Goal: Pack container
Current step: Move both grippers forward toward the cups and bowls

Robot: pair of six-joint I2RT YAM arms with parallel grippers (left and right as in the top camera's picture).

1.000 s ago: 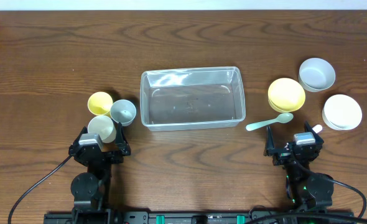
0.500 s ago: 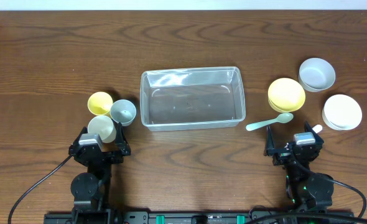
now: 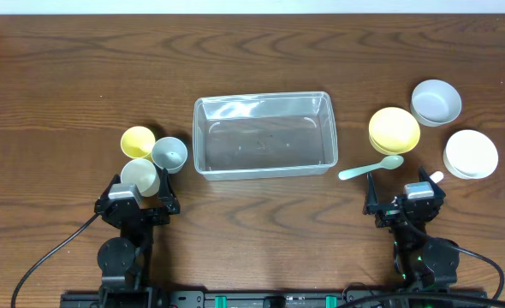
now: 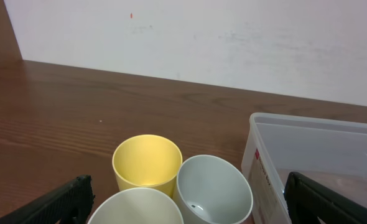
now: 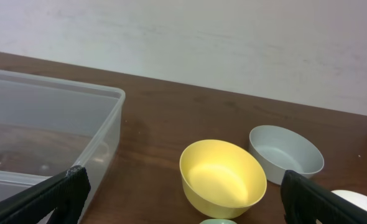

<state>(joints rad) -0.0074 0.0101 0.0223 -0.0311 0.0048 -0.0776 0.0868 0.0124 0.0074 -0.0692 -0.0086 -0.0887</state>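
The clear plastic container (image 3: 264, 134) stands empty mid-table; it also shows in the left wrist view (image 4: 320, 162) and the right wrist view (image 5: 46, 134). Left of it stand three cups: yellow (image 3: 137, 141), grey (image 3: 169, 154) and cream (image 3: 139, 175). Right of it sit a yellow bowl (image 3: 395, 130), a grey-white bowl (image 3: 436, 102), a white bowl (image 3: 471, 153) and a pale green spoon (image 3: 370, 168). My left gripper (image 3: 138, 198) is open near the table's front, just in front of the cream cup (image 4: 135, 206). My right gripper (image 3: 404, 198) is open, just in front of the spoon.
The wooden table (image 3: 81, 77) extends bare behind the container. A white wall (image 4: 202, 37) stands beyond the far edge. Cables run from both arm bases at the front edge.
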